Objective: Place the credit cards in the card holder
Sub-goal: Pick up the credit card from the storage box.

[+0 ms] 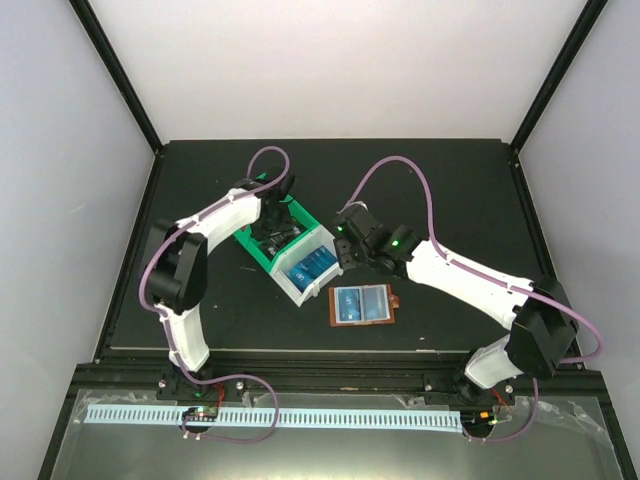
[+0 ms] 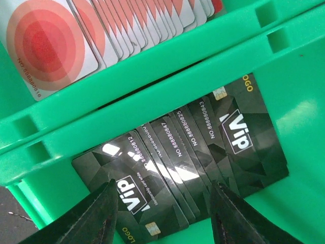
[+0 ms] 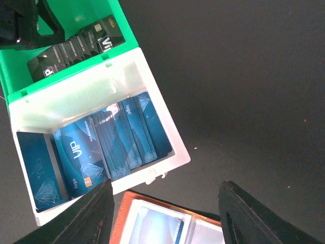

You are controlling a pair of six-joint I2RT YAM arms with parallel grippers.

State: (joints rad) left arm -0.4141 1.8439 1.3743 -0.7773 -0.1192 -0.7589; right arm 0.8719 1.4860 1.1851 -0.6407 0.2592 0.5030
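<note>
In the left wrist view, several black credit cards (image 2: 203,142) lean in a fanned row in the near compartment of a green bin (image 2: 152,86). My left gripper (image 2: 163,193) is low over them, open, its fingers (image 2: 99,218) straddling the row. Red-and-white cards (image 2: 51,46) fill the compartment behind. Blue cards (image 3: 117,137) lie in the white bin (image 3: 170,140). The brown card holder (image 1: 362,304) lies open on the table, a blue card showing in its left clear pocket (image 3: 152,229). My right gripper (image 3: 166,185) hovers open by the white bin's right corner, nothing between its fingers.
The green bin (image 1: 255,252) and white bin (image 1: 296,291) sit joined, slanted across the middle of the black table (image 1: 450,190). The holder lies just right of the white bin's near corner. Black frame posts rise at the table's back corners.
</note>
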